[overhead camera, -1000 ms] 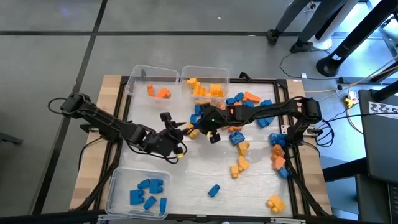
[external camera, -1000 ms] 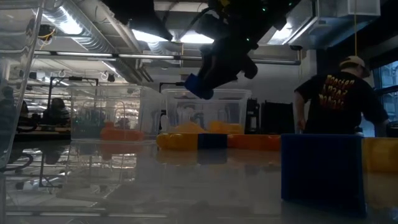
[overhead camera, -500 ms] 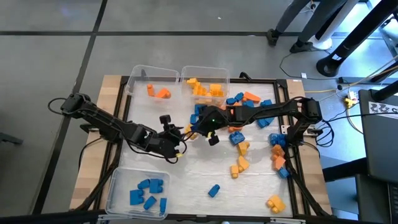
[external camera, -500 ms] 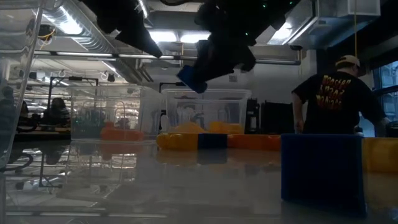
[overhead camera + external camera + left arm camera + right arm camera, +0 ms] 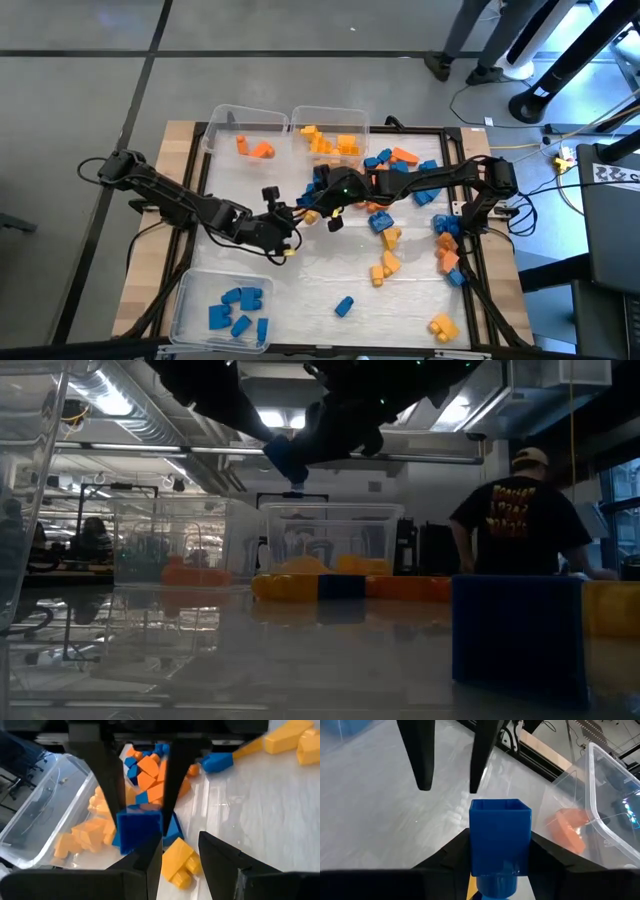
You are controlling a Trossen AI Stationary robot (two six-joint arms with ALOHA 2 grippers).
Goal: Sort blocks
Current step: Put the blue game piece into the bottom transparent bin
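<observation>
My right gripper (image 5: 500,857) reaches in from the table's right to the middle and is shut on a blue block (image 5: 500,835), which also shows in the low view (image 5: 284,455) and the left wrist view (image 5: 139,829). My left gripper (image 5: 179,841) is open and faces that block from the table's left, a short way off. In the high view the two grippers (image 5: 293,222) (image 5: 320,208) stand almost tip to tip. More blue, orange and yellow blocks (image 5: 400,165) lie on the table's right half. A yellow block (image 5: 178,862) lies on the table under the grippers. My right gripper pinches the blue block between its two fingers (image 5: 172,785), one on each of two opposite side walls (image 5: 476,851). The fingers come roughly level from the table's right. The block sticks out ahead of the fingertips, hollow end forward, and is lifted clear of the table.
Two clear bins stand at the far edge, one with orange blocks (image 5: 245,135) and one with yellow and orange blocks (image 5: 330,135). A third bin with blue blocks (image 5: 220,310) sits at the near left corner. A large blue block (image 5: 515,630) is close to the low camera. A person (image 5: 520,515) stands beyond the table.
My right gripper has carried the blue block up and toward the table's left, closer to my left gripper. My left gripper has edged toward it. The person in the room beyond has stepped to the left.
</observation>
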